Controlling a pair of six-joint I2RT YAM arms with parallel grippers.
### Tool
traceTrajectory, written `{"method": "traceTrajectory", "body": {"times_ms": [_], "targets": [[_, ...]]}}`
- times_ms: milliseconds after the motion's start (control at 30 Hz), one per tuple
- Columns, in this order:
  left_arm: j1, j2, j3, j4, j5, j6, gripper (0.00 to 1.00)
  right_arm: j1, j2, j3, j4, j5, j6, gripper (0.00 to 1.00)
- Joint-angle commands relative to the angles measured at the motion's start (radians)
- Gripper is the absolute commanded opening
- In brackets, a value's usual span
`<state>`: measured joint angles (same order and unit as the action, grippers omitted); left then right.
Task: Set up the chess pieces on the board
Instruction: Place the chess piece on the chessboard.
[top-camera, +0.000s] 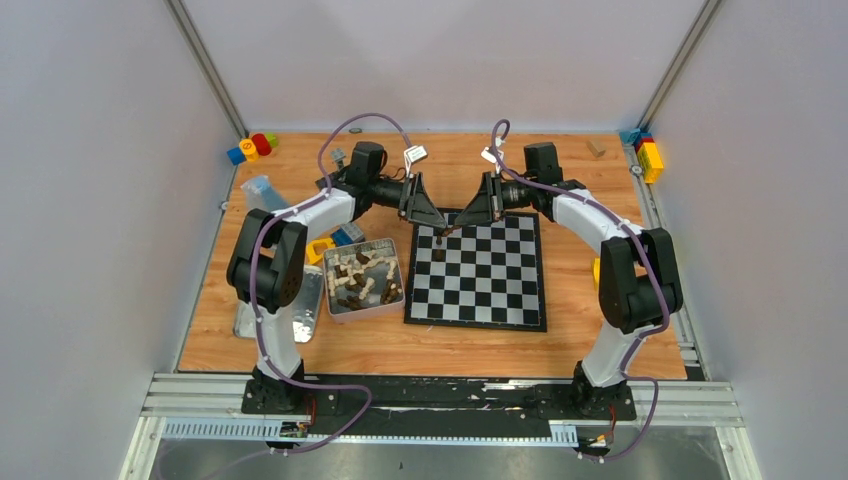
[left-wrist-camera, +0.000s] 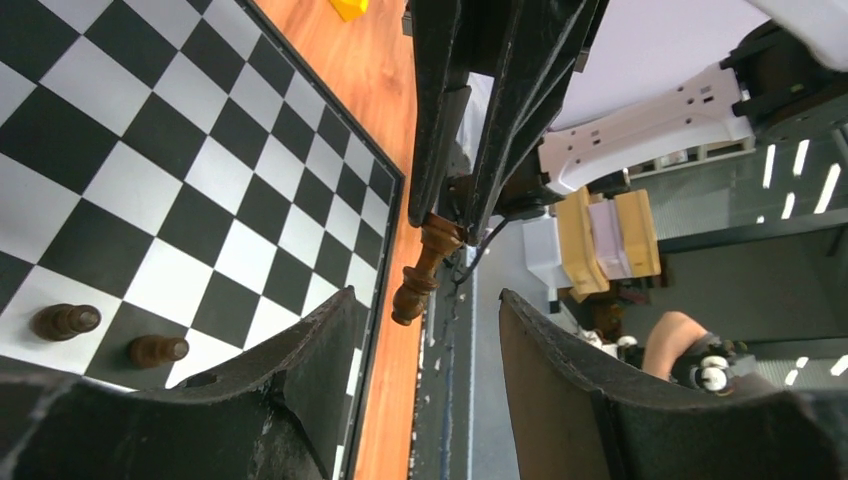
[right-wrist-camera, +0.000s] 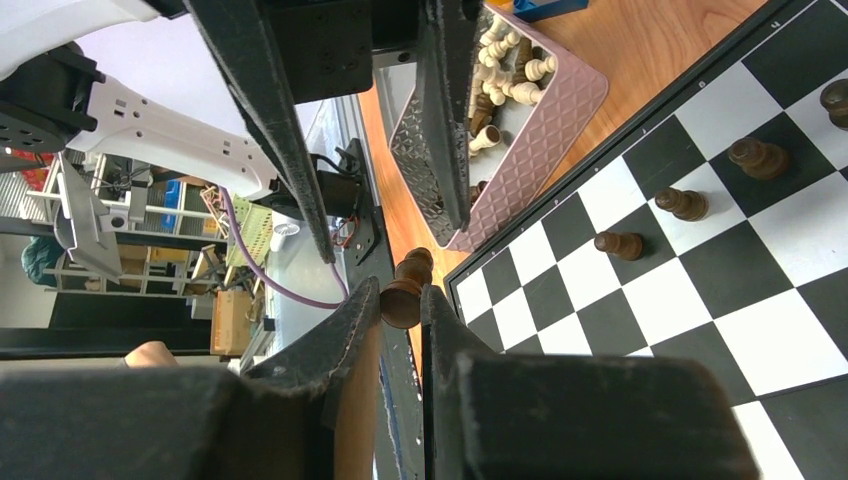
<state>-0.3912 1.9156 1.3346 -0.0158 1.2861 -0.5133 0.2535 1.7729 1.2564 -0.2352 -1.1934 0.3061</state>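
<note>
Dark piece (right-wrist-camera: 411, 270) pinched in R gripper (right-wrist-camera: 400, 298) over board (top-camera: 478, 322) far-left corner edge; L gripper (left-wrist-camera: 426, 300) spread wide, facing it.

Layout about the checked black-and-silver chessboard (top-camera: 476, 325).
Shiny metal tin (top-camera: 345, 315), just left, holds cream and brown chess pieces (top-camera: 360, 278); a few brown pieces (right-wrist-camera: 682, 203) stand on the board's far-left corner.

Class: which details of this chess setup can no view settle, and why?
Right wrist: fingers of the right gripper hide one end of the dark piece it holds.
Left wrist: fingers of the left gripper and the frame edges cut off the board.
Top external: pieces in the tin too small to count.
</note>
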Motion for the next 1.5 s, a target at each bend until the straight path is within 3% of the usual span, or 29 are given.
{"method": "traceTrajectory", "body": {"times_ms": [0, 233, 367, 733, 1267, 1467], "targets": [[0.002, 0.028, -0.045, 0.298, 0.054, -0.255, 0.62, -0.003, -0.007, 0.012, 0.066, -0.055, 0.03, 0.0], [0.0, 0.059, -0.096, 0.576, 0.067, -0.452, 0.59, -0.003, -0.002, 0.015, 0.084, -0.058, 0.05, 0.0], [-0.002, 0.056, -0.121, 0.638, 0.073, -0.499, 0.57, -0.009, 0.013, 0.024, 0.088, -0.055, 0.059, 0.0], [-0.012, 0.044, -0.141, 0.642, 0.072, -0.504, 0.49, -0.025, 0.037, 0.044, 0.106, -0.067, 0.086, 0.0], [-0.031, 0.055, -0.132, 0.593, 0.066, -0.456, 0.54, -0.029, 0.042, 0.051, 0.134, -0.089, 0.118, 0.0], [-0.033, 0.05, -0.135, 0.59, 0.067, -0.452, 0.45, -0.044, 0.054, 0.052, 0.141, -0.089, 0.126, 0.0]]}}
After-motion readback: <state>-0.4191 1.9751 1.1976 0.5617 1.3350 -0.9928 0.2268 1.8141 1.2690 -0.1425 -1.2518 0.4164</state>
